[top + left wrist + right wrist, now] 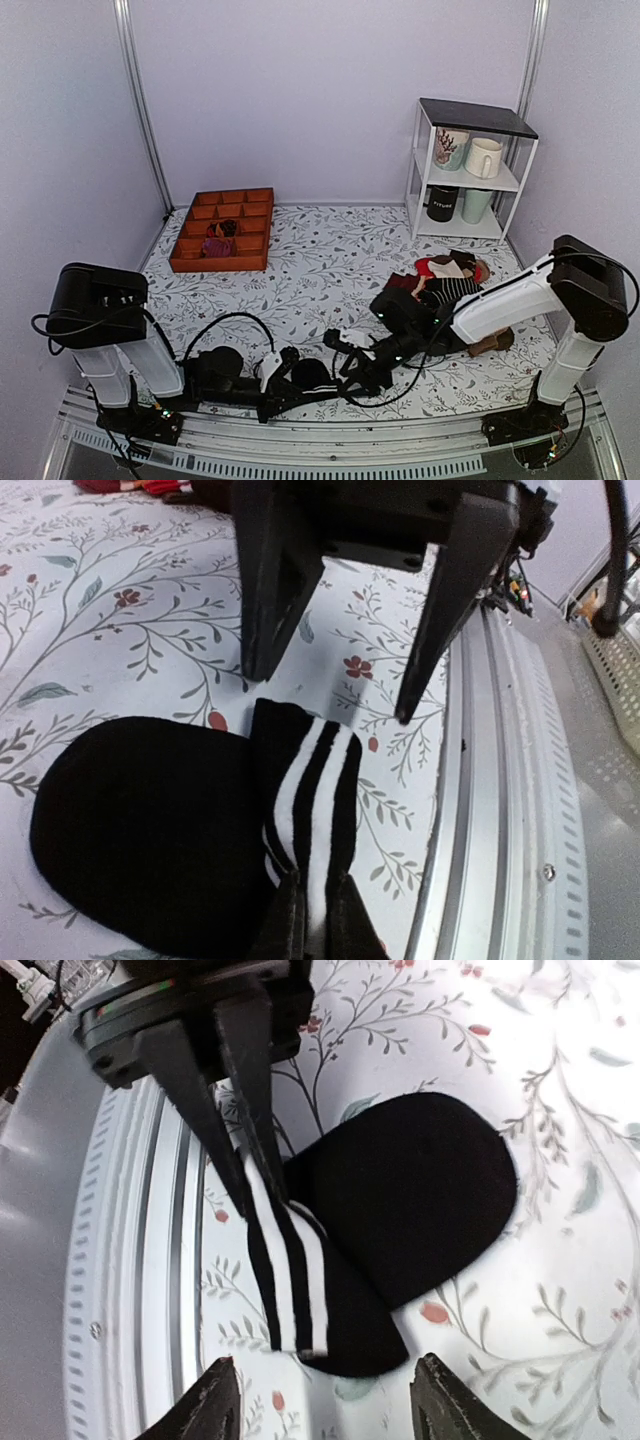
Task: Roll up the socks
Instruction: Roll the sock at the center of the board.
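The left claw [315, 888] clamps the socks [140, 820] at their striped end, while the right claw [328, 1365] gapes open beside them.

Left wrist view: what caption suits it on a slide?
Left gripper pinches the striped cuff of the socks; the open right gripper faces it over the floral tablecloth.

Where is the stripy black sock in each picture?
Top external: the socks are a dark lump at bottom middle; the stripes show as thin white lines.
Left wrist: the socks lie bottom left, with the stripy end pinched by the left gripper.
Right wrist: the socks are in the centre, stripes at left.
Shared landmark: the metal rail.
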`<state>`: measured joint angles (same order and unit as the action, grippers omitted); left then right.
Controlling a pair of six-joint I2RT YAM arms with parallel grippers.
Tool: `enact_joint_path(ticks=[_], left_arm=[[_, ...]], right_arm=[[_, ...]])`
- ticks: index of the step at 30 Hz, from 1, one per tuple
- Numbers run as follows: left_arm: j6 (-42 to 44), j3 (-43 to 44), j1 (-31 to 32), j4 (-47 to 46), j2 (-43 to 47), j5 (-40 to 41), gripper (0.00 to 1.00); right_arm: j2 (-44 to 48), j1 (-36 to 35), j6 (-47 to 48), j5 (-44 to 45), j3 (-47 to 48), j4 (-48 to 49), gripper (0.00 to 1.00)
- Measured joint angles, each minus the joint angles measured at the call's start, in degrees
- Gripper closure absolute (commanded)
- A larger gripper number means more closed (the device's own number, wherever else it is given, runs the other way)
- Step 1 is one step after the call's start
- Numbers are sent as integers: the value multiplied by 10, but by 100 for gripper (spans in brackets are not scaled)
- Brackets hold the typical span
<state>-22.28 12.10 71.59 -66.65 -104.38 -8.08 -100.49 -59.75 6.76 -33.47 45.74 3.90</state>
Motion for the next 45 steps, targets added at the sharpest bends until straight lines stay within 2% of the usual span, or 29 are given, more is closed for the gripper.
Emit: enact_joint_path(ticks=[4,14,19,29,35,38,45], left_arm=[[-22,-1,-1,-21,-14,-10,100],[-42,-15,-4,-80,-43,-27,100],[-42,-17,-5,-86,-45,-35,100],[-43,-18,-8,-91,-47,-44,100],[-43,-19,-10,-115,-61,-48,100],[-43,-19,-11,-122,-64,-50,100],[-39,-22,-13,-111,-53,-44,87]], right_arm=[[45,-8,66,36,-84,109,39],[35,-66,156,85,-90,215,39],[29,-78,162,91,-90,221,40],[-7,-93,148,116,-89,227,48],[-16,-103,132,129,-82,226,69],[-22,-103,123,135,-73,218,76],[-35,-101,86,131,-46,182,78]])
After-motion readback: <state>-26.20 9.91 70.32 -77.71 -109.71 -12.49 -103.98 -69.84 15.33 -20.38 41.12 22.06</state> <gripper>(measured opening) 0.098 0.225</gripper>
